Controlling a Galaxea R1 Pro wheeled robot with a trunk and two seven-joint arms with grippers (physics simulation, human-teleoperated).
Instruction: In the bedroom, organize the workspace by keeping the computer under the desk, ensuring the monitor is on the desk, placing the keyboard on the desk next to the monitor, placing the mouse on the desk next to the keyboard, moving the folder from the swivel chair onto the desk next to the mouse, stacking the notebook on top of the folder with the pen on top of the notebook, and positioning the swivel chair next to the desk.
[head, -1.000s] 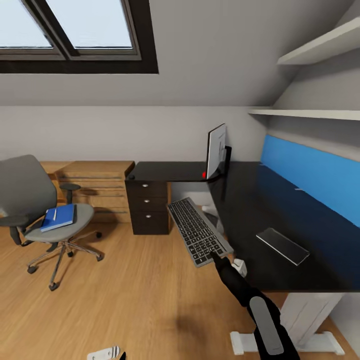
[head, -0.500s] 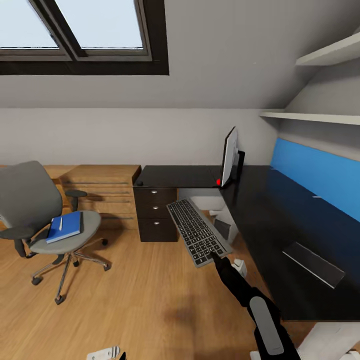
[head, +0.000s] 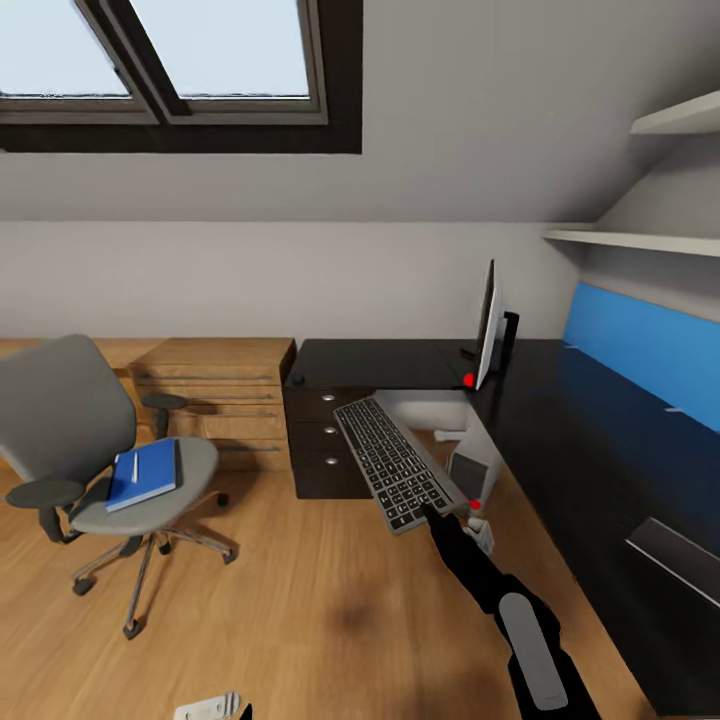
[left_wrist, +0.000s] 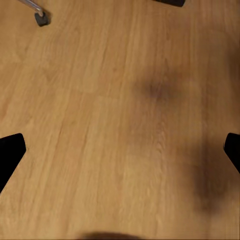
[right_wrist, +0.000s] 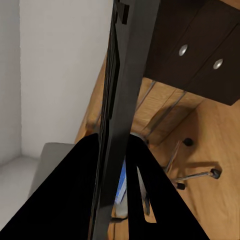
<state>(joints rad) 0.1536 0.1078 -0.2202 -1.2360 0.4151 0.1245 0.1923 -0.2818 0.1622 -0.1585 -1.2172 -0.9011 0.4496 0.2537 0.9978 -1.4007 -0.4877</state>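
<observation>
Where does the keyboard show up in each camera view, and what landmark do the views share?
Head view: the keyboard sits centre, held at its near end by the right gripper over the wood floor.
Right wrist view: seen edge-on, a dark slab running up between the fingers.
Left wrist view: not in it.
Shared landmark: the swivel chair, also behind the keyboard in the right wrist view.

Grey keyboard (head: 398, 464) aloft, monitor (head: 487, 322) upright on desk (head: 570, 450)
</observation>
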